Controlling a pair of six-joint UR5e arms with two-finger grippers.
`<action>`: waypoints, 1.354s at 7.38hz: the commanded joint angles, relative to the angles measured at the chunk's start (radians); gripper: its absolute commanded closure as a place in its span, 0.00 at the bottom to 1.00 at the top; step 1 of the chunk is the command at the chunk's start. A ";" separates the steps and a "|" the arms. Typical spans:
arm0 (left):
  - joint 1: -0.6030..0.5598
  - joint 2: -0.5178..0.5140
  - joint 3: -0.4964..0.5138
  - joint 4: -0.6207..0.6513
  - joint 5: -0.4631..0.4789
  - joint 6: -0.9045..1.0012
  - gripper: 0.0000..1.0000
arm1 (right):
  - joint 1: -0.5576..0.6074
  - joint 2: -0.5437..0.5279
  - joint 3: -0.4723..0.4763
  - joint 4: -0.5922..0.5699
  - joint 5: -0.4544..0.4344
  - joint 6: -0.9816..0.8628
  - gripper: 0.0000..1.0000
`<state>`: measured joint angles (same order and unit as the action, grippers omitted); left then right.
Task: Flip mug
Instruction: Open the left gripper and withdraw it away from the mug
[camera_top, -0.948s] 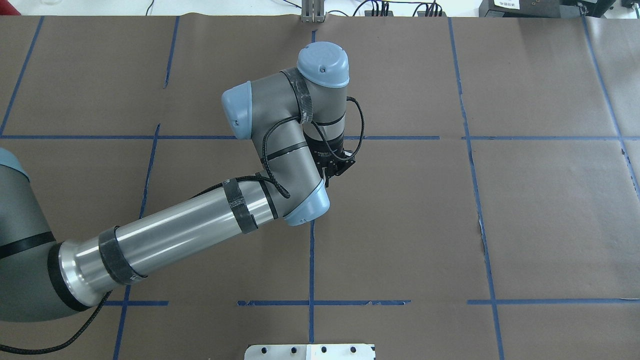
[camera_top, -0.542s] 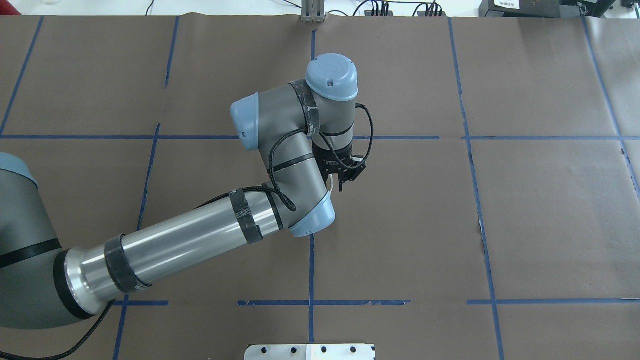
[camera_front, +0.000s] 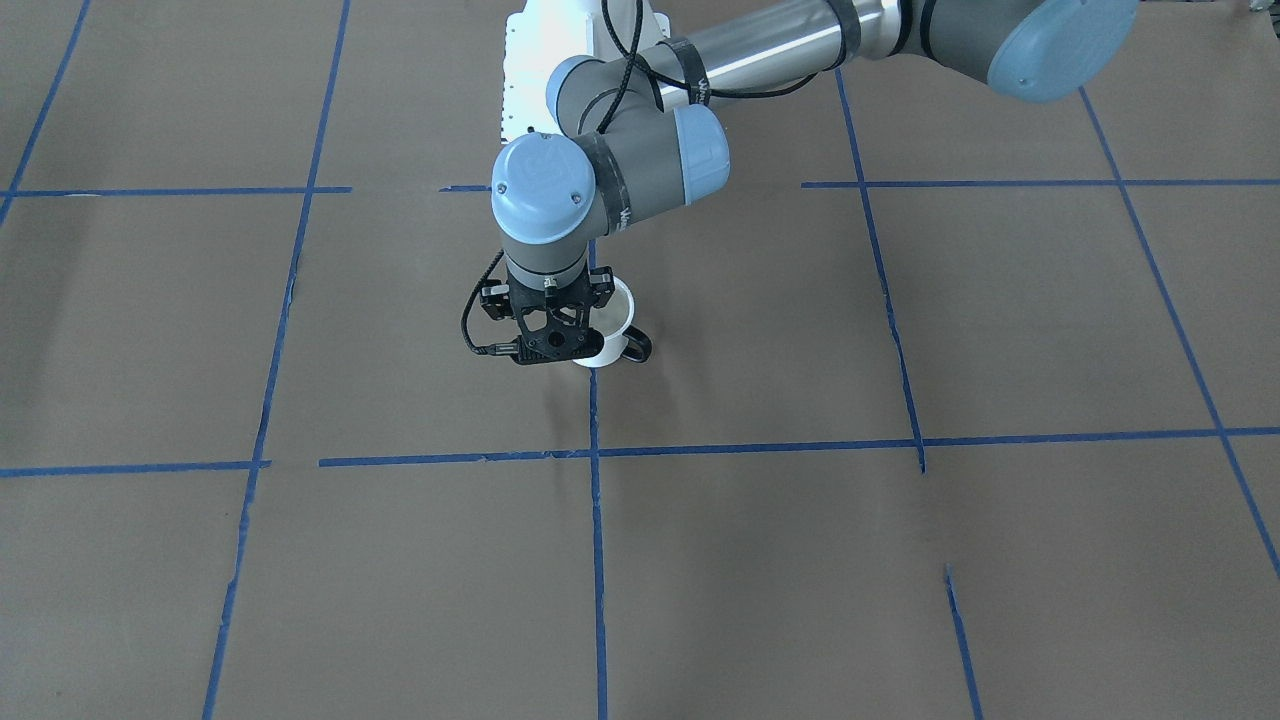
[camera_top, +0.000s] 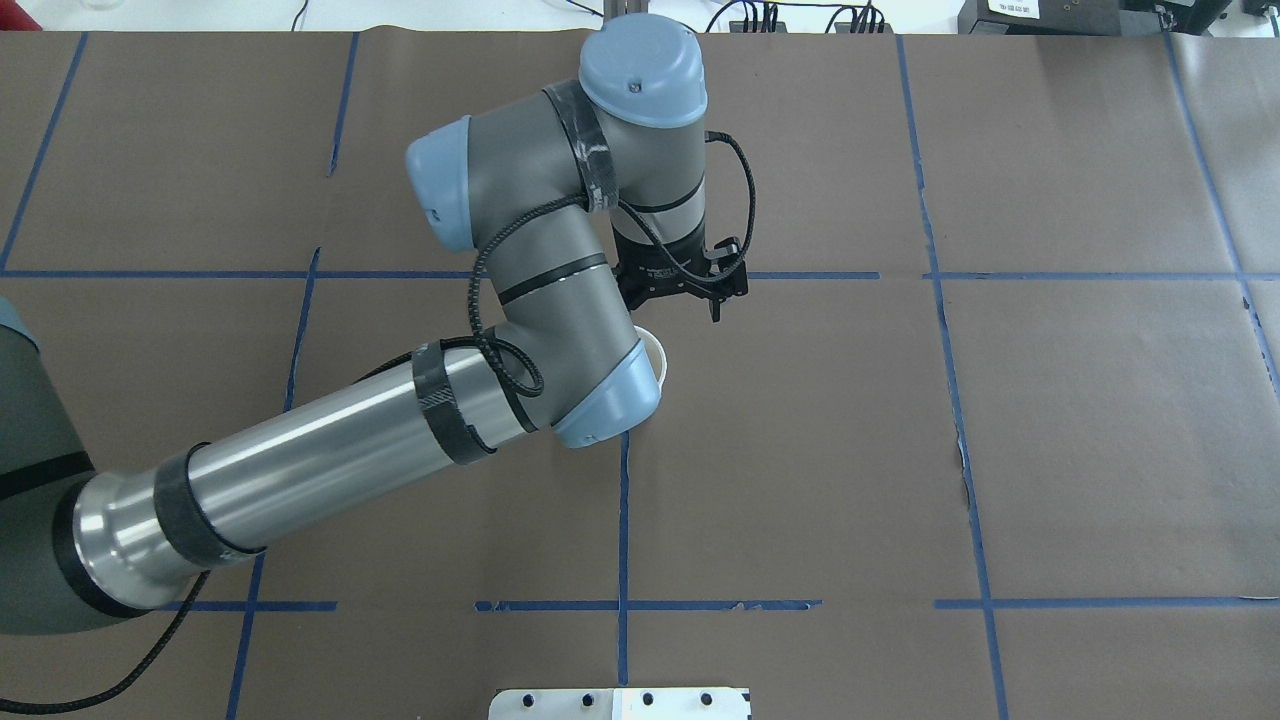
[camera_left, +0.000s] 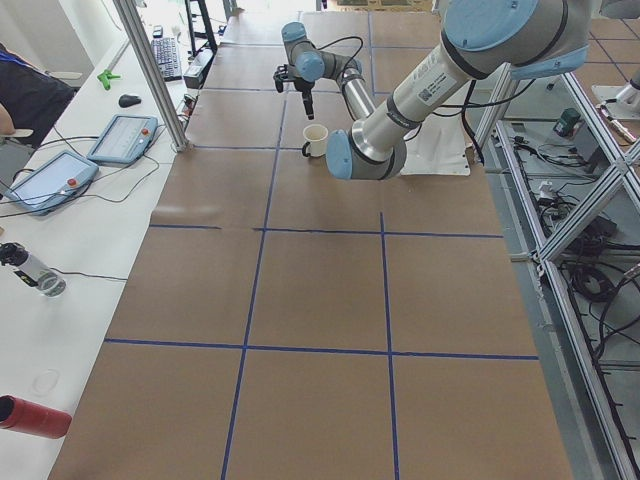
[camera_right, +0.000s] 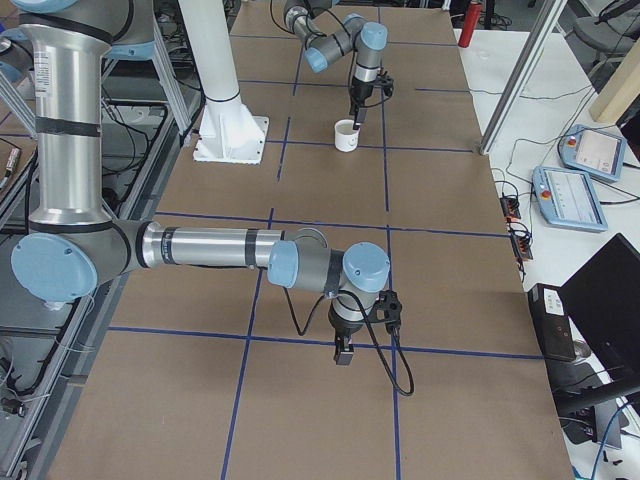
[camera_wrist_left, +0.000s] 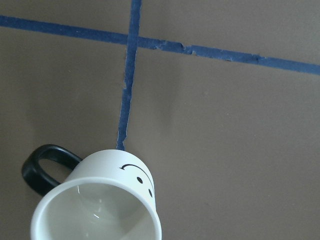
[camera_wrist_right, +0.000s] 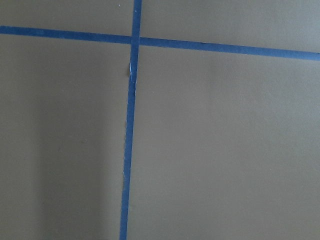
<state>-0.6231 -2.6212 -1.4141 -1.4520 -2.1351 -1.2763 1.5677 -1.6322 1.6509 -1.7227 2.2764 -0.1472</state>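
**Left gripper hovering over upright mug, mid-desk**

The left gripper (camera_front: 548, 348) is pointing straight down with nothing between its jaws. They are standing wide open, though the wrist view is showing no fingertips at all. It is hanging just above and slightly to the far-edge side of the small white enamel-like mug with the black smiley face (camera_wrist_left: 97, 205), not touching it.

The mug is standing on its base, mouth up and pale inside showing. It is sitting about midway between the desk's left and right edges and roughly central front to back, on a blue tape line (camera_wrist_left: 128, 95) of the brown paper-covered desk (camera_front: 900, 560). Its black loop handle (camera_wrist_left: 42, 167) is sticking out toward the left edge, which is likely leaving the rim free for a pinch from above. Mouth-up is reading as the flip's end pose.

The right gripper (camera_right: 343, 352) is idling raised near the right edge, well apart from the mug, probably parked to keep the work area free. Its jaw state: cannot tell.
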 joint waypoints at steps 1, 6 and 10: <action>-0.081 0.199 -0.301 0.059 0.003 0.108 0.00 | 0.002 0.000 0.000 0.000 0.000 0.000 0.00; -0.493 0.757 -0.488 0.064 0.007 1.014 0.00 | 0.000 0.000 0.000 0.000 0.000 0.000 0.00; -0.864 1.070 -0.363 -0.007 -0.111 1.427 0.00 | 0.000 0.000 0.000 0.000 0.000 0.000 0.00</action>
<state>-1.3740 -1.6300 -1.8237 -1.4246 -2.2229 0.0259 1.5678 -1.6322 1.6506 -1.7227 2.2764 -0.1473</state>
